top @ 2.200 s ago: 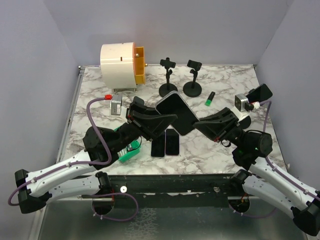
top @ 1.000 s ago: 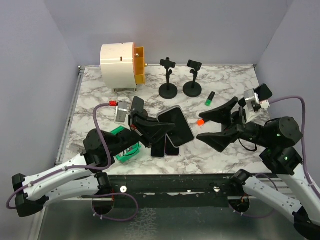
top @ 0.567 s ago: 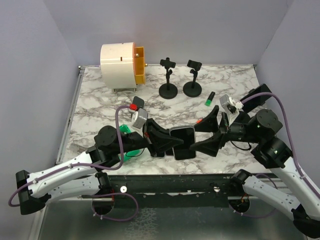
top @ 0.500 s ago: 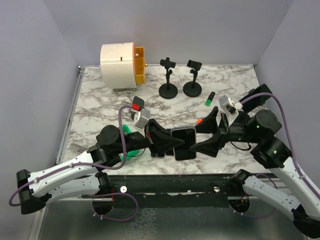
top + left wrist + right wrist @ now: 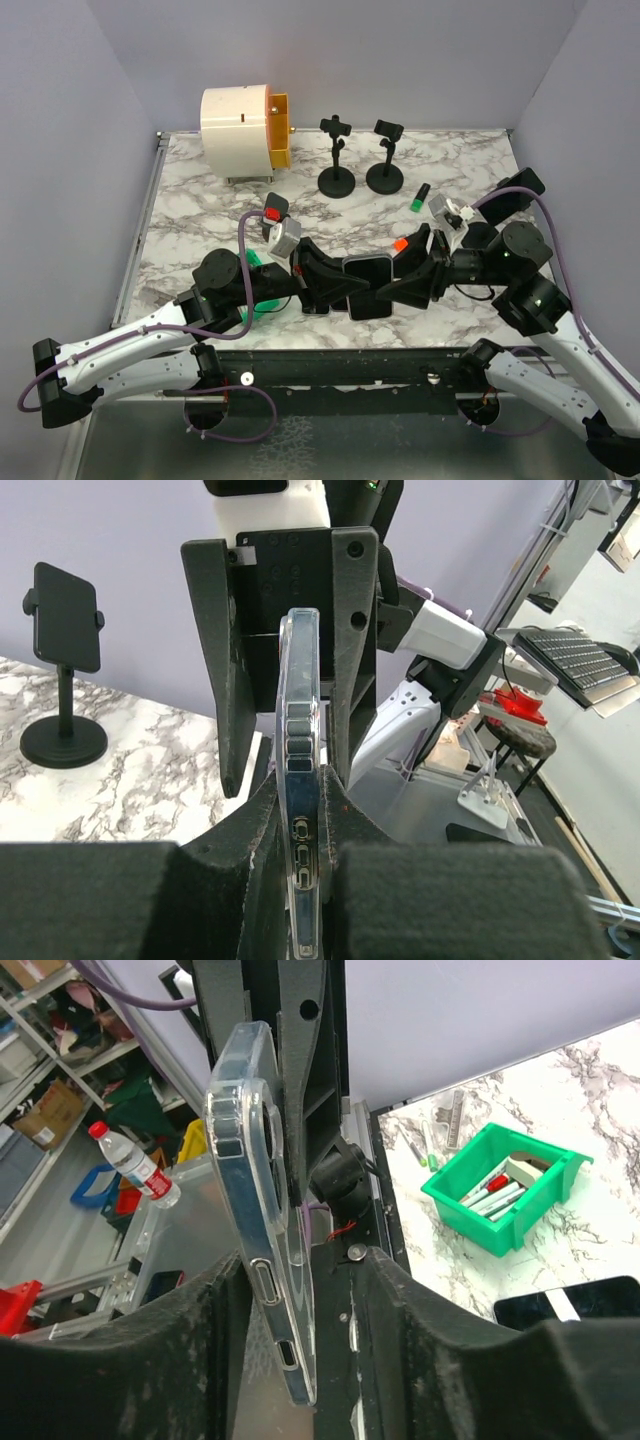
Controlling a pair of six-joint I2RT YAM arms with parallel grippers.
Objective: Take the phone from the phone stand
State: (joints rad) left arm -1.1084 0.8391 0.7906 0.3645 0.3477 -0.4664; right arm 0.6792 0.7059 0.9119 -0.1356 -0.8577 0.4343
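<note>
My left hand (image 5: pixel 300 825) is pressed together on one end of the phone (image 5: pixel 368 283), pinching it on edge in its clear case. The phone hangs above the counter (image 5: pixel 190 230), in the lower middle of the overhead frame. My right hand (image 5: pixel 300 1290) meets it from the right. Its fingers stand spread on either side of the phone's other end, with a gap showing beside one face, so it has no grip. The phone stand (image 5: pixel 336 160) and a second stand (image 5: pixel 386 158) sit in the upper middle of that frame, well apart from the phone. A green bin (image 5: pixel 500 1195) of pens sits on the counter, at the right of my right wrist view
</note>
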